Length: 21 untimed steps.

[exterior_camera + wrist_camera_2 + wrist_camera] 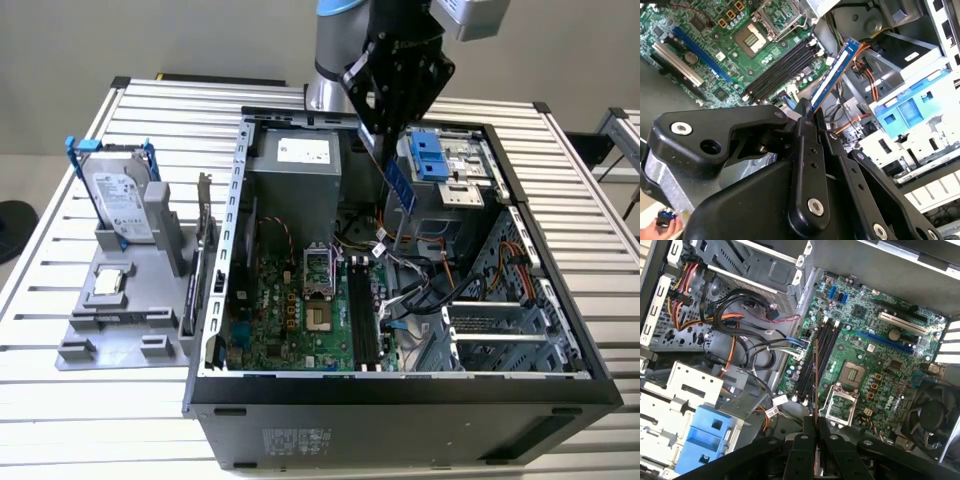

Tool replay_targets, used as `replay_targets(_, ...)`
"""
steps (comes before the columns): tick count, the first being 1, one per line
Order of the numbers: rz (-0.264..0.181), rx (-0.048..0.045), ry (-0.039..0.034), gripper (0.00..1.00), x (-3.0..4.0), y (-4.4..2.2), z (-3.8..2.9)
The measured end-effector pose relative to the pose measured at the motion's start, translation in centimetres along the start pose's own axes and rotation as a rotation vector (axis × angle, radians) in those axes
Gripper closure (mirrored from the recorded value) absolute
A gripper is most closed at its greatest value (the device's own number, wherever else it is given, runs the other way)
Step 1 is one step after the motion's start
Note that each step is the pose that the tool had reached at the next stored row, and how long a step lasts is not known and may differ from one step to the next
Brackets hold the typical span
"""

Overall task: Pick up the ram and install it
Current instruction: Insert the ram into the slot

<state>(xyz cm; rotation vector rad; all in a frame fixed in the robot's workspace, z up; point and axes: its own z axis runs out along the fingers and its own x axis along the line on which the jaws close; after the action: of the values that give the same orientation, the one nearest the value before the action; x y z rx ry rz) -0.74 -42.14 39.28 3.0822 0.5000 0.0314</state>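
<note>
My gripper (387, 132) hangs over the open computer case (400, 405), shut on the ram (400, 185). The ram is a thin bluish board that slants down from the fingers towards the motherboard (290, 320). In the second wrist view the ram (832, 75) sticks out from the gripper (807, 114) above the cables. In the first wrist view the ram (816, 382) shows edge-on from the gripper (815, 426), roughly in line with the black memory slots (824, 347). Those slots (362, 320) lie well below the ram, and it touches nothing else.
Left of the case, a grey holder (120, 325) carries a silver hard drive (120, 195) in a blue-handled bracket and a square processor chip (108, 283). Inside the case are the processor socket (318, 290), loose cables (420, 290) and a blue drive bracket (430, 155). A person's hand (660, 227) shows in the second wrist view.
</note>
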Motion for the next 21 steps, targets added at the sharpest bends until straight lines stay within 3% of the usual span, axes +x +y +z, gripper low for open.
replay_targets(21, 0.194, -0.0033, -0.0043, 1.0, 0.0, 0.0, 0.0)
